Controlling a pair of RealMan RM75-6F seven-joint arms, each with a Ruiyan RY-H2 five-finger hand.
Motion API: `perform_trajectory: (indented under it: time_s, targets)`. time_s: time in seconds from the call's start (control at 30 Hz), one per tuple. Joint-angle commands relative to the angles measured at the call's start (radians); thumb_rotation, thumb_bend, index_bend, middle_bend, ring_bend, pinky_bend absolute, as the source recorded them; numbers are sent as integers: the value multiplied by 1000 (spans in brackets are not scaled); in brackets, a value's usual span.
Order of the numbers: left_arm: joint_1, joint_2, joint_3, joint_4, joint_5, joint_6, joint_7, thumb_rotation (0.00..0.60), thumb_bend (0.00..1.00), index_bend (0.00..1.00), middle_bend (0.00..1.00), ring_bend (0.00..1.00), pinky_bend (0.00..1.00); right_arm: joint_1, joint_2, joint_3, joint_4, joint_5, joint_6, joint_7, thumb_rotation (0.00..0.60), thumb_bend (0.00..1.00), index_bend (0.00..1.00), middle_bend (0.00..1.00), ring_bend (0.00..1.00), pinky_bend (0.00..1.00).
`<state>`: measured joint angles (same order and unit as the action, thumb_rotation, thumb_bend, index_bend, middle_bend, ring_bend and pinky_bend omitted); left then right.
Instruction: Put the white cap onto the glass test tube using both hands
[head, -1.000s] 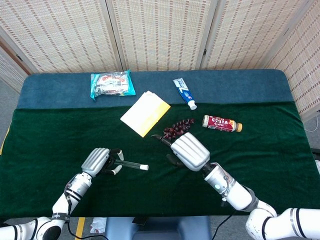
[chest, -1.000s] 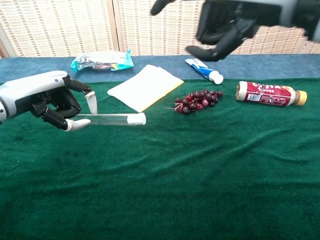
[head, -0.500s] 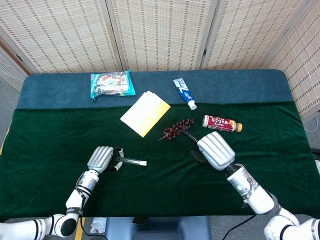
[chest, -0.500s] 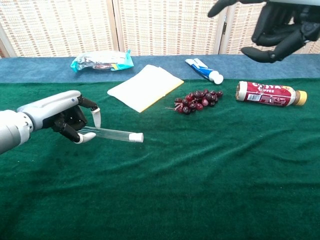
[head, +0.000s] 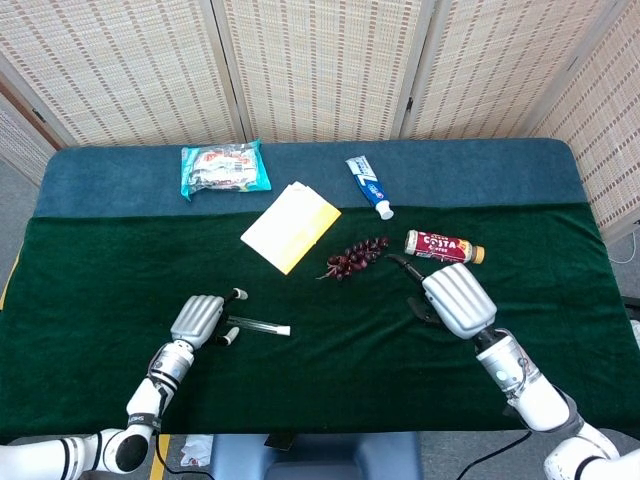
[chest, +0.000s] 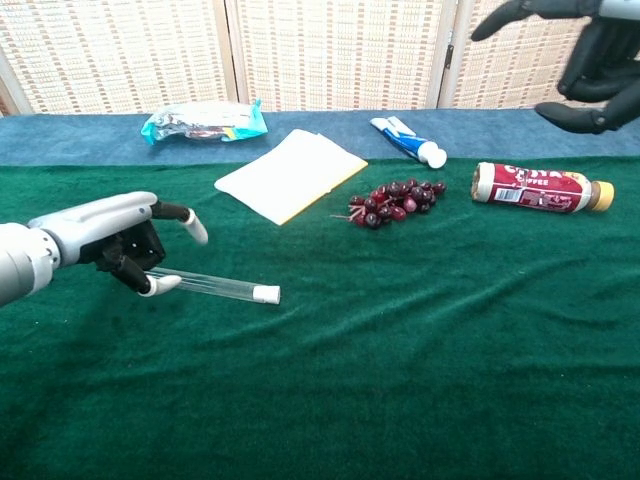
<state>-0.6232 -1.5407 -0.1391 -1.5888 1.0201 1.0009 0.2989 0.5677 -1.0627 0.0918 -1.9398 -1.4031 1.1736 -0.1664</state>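
The glass test tube (chest: 212, 285) lies flat on the green cloth, with the white cap (chest: 267, 294) on its right end. In the head view the test tube (head: 258, 326) sits left of centre near the front. My left hand (chest: 110, 240) is at the tube's left end. Its fingers are spread, one raised well above the glass, and the thumb tip is right by the tube's end. The left hand (head: 197, 320) grips nothing. My right hand (head: 455, 300) hovers far to the right with fingers apart and nothing in it; in the chest view the right hand (chest: 590, 60) shows at the top right corner.
A bunch of dark grapes (head: 352, 260) and a Costa bottle (head: 443, 246) lie mid-table. Behind them are a yellow-white pad (head: 291, 226), a toothpaste tube (head: 369, 185) and a blue snack packet (head: 225, 167). The cloth's front edge runs well in front of both hands.
My left hand lowered the capped tube onto the cloth and spread its fingers off it. The right hand moved steadily to the right, away from the tube.
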Motion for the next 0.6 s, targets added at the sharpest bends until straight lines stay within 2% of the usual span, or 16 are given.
perform_trajectory:
  time_s: [0.03, 0.1, 0.13, 0.2, 0.27, 0.3, 0.37, 0.47, 0.6]
  targets:
    - [28, 72, 5, -60, 38, 45, -12, 600, 553, 107, 837, 812, 844, -39, 16, -19, 25, -8, 32, 13, 600, 530, 106, 963, 1000, 973]
    - [52, 118, 10, -85, 79, 93, -19, 600, 553, 108, 722, 720, 788, -67, 34, -31, 33, -11, 56, 17, 600, 530, 102, 868, 975, 924]
    - [70, 152, 14, -102, 102, 124, -20, 600, 553, 116, 685, 685, 761, -87, 46, -40, 37, -14, 73, 18, 600, 530, 101, 792, 919, 884]
    - [96, 207, 23, -127, 130, 162, -22, 600, 553, 151, 559, 559, 633, -117, 60, -50, 46, -21, 104, 16, 600, 530, 100, 682, 803, 808]
    - [127, 266, 33, -146, 161, 206, -29, 600, 552, 177, 460, 453, 510, -153, 68, -62, 66, -35, 145, 8, 600, 530, 103, 542, 660, 674]
    - [142, 288, 37, -150, 171, 226, -33, 600, 552, 189, 415, 401, 448, -168, 69, -66, 77, -39, 163, 2, 600, 530, 104, 503, 611, 630]
    - [179, 327, 43, -155, 188, 282, -36, 600, 552, 200, 361, 334, 362, -200, 67, -81, 105, -56, 193, 0, 600, 530, 109, 396, 455, 502]
    - [234, 361, 52, -146, 221, 358, -69, 600, 546, 205, 318, 284, 297, -246, 62, -100, 144, -68, 233, -3, 600, 531, 101, 229, 247, 291]
    - [303, 388, 74, -131, 268, 438, -129, 600, 520, 210, 289, 253, 250, -309, 33, -110, 198, -76, 301, 1, 600, 530, 83, 150, 151, 190]
